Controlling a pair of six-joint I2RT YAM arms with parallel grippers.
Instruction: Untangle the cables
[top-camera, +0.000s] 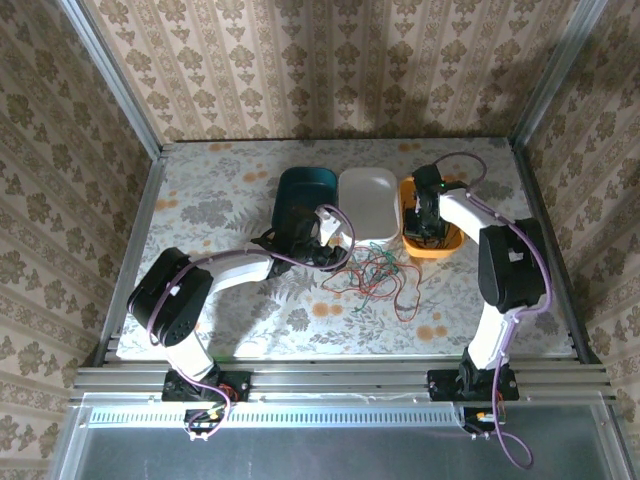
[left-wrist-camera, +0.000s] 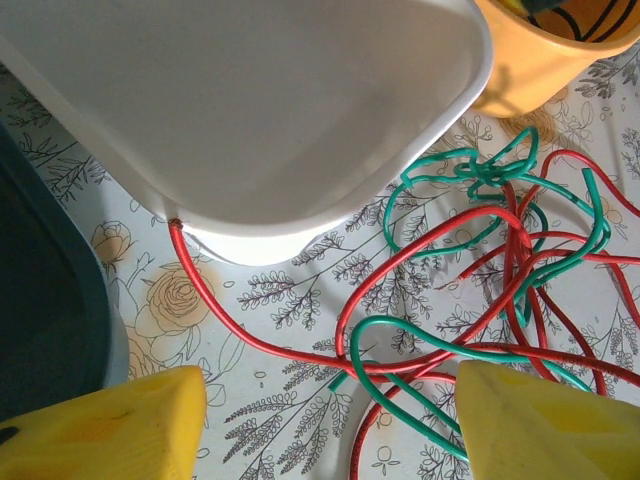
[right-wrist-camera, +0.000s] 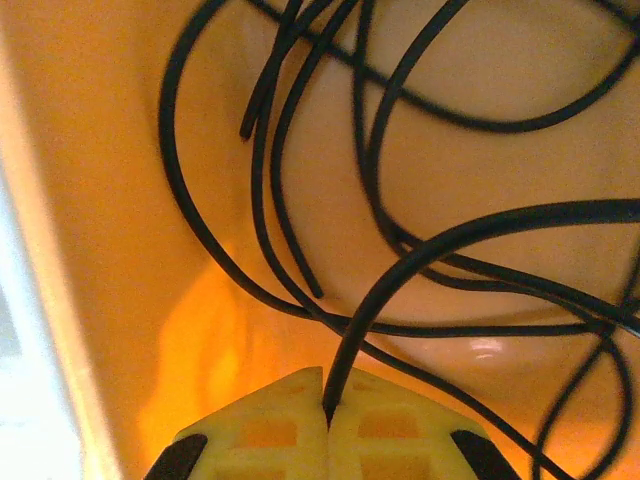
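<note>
Red and green cables (top-camera: 375, 272) lie tangled on the table in front of the trays. In the left wrist view a long red cable (left-wrist-camera: 250, 335) runs from the white tray's edge into the knot, and a green cable (left-wrist-camera: 480, 175) loops over it. My left gripper (left-wrist-camera: 330, 430) hovers open above the strands; its yellow fingers (left-wrist-camera: 100, 430) stand on either side of them and hold nothing. Its place in the top view is the tangle's left side (top-camera: 335, 243). My right gripper (right-wrist-camera: 327, 405) is shut on a black cable (right-wrist-camera: 420, 260) inside the orange tray (right-wrist-camera: 120, 200), where more black loops lie.
Three trays stand in a row behind the tangle: dark teal (top-camera: 300, 185), white (top-camera: 368, 195) and orange (top-camera: 450, 245). The white tray (left-wrist-camera: 250, 100) overhangs close to the left gripper. Metal rails and patterned walls bound the table.
</note>
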